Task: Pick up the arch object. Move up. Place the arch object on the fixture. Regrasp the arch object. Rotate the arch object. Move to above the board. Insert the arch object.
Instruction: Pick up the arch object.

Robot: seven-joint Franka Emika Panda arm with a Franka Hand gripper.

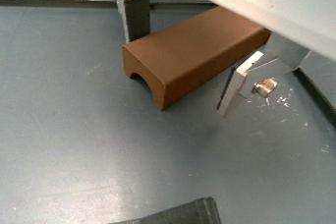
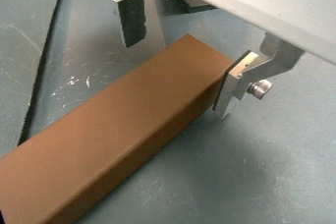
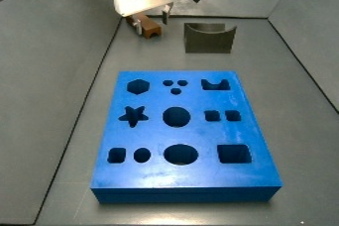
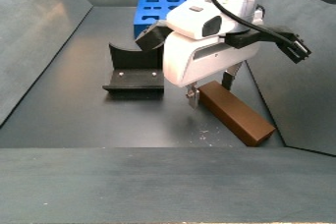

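Long orange-brown bar-shaped arch object (image 2: 112,149) lying flat on grey floor (image 1: 79,159), beside dark scooped fixture (image 4: 132,76), well apart from bright blue board (image 3: 185,136). Gripper (image 2: 184,46) straddling one bar end, silver fingers (image 1: 133,14) apart, not clamping. Advice: centre jaws, descend, close squarely across plain side faces.

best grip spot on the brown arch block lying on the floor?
Come straight down and pinch the arch block across its two long flat sides, near the end by the fixture. It lies flat on the floor, cut-out downward. The gripper already straddles that end, fingers open and not yet touching.
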